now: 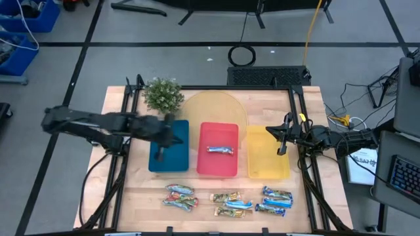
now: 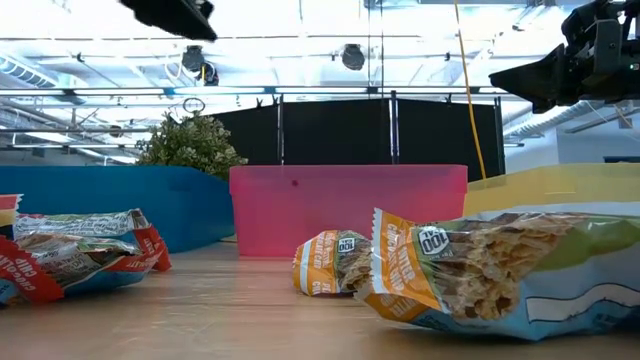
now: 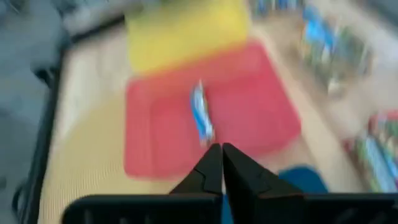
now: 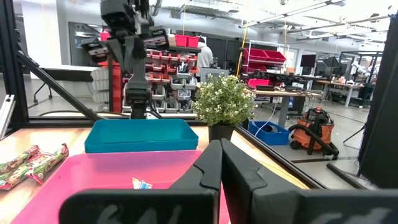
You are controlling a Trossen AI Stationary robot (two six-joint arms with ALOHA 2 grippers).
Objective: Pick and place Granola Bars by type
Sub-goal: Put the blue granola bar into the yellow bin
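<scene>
The left gripper hangs over the blue tray, near the edge that faces the pink tray; its fingers are pressed together and pinch nothing. The right gripper sits above the far right part of the yellow tray, by the table's right rail, and its fingers are likewise closed on nothing.

One silvery-white and blue bar lies alone inside the pink tray, roughly at its middle, lying across the tray. The left wrist view shows the same bar on the pink floor just beyond the closed fingertips, and the right wrist view catches a corner of it.

The remaining bars lie on the bare wood in front of the trays, in three loose groups. Red-green bars sit in front of the blue tray, a mixed cluster in front of the pink one, and blue bars in front of the yellow one. Bars within each group touch or overlap.

The three trays stand side by side in a row: blue, pink, yellow. A small potted plant stands behind the blue tray, and a round yellowish mat lies partly under the pink and blue trays
</scene>
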